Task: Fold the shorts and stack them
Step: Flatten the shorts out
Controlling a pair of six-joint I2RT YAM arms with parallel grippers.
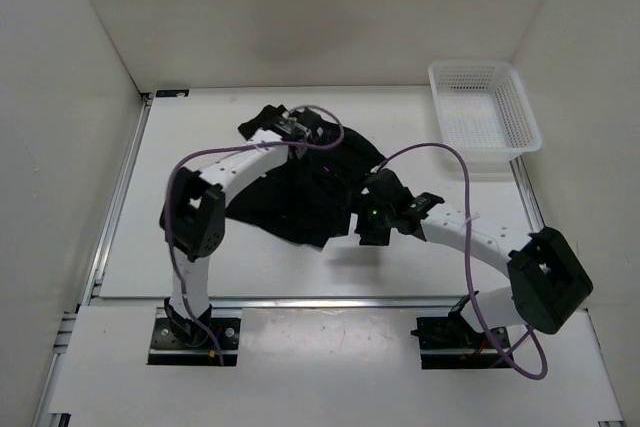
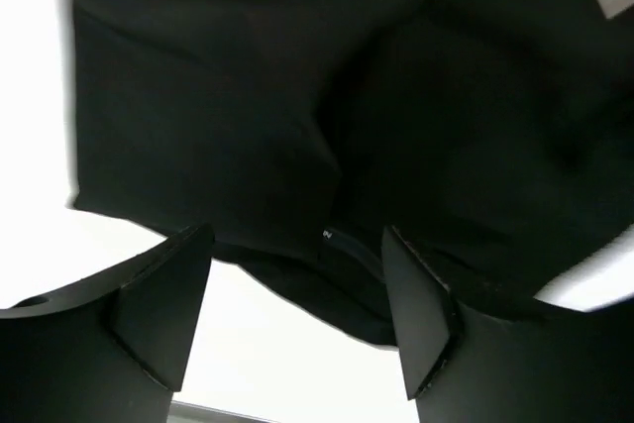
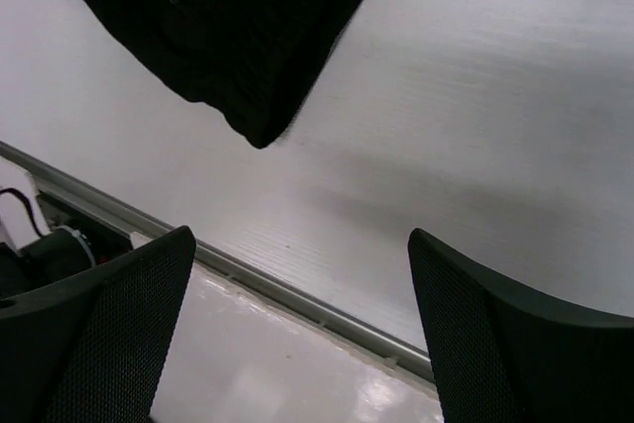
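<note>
The black shorts (image 1: 300, 192) lie crumpled in the middle of the white table. They fill the top of the left wrist view (image 2: 297, 96). My left gripper (image 1: 285, 127) is over their near edge. It is open (image 2: 295, 240), and the hem of the shorts lies between its fingertips (image 2: 168, 294). My right gripper (image 1: 372, 225) hovers at the near right edge of the shorts. It is open and empty (image 3: 299, 237). A corner of the shorts (image 3: 228, 47) hangs beyond its fingers (image 3: 495, 334), apart from them.
A white mesh basket (image 1: 485, 117) stands at the far right corner. White walls enclose the table on three sides. A metal rail (image 1: 330, 301) runs along the near edge and shows in the right wrist view (image 3: 297, 294). Purple cables loop over both arms.
</note>
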